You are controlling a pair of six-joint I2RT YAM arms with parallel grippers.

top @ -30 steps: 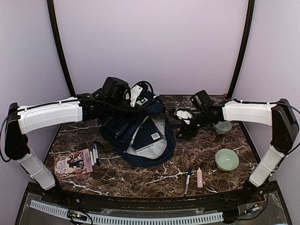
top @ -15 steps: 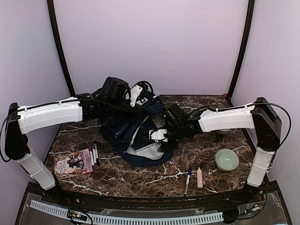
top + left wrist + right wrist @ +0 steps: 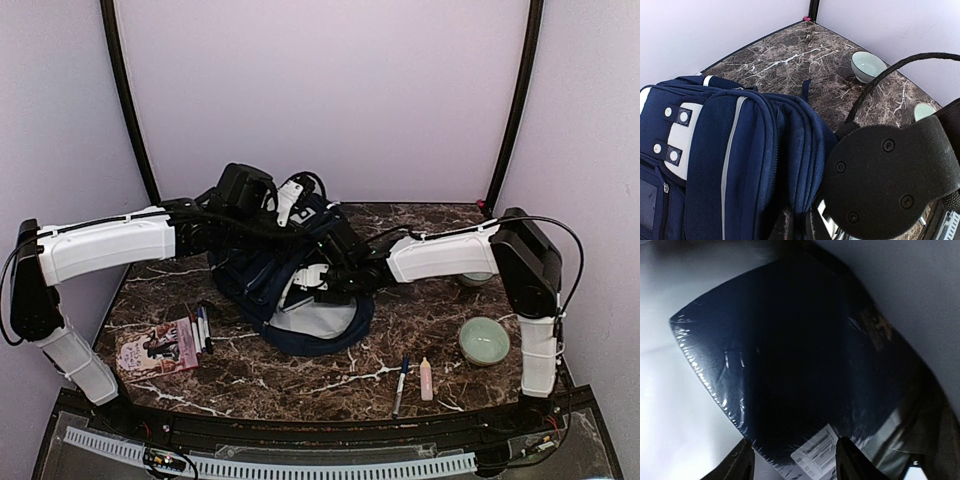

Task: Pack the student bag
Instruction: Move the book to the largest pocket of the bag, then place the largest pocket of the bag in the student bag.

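Student bag (image 3: 262, 278) lies open at the counter's (image 3: 440, 330) rear centre. Left claw (image 3: 250, 195) is pressed together at its top edge. Right claw (image 3: 795, 462), spread, straddles the wrapped book's (image 3: 790, 365) corner inside. Best to nudge the book flat and deep without snagging the lining.

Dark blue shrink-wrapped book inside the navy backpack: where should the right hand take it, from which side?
Probably the edge by the white barcode label, coming through the mouth of the navy fabric backpack. The dark blue shrink-wrapped book lies flat against the grey lining, so only that edge, facing the right hand, offers both faces.
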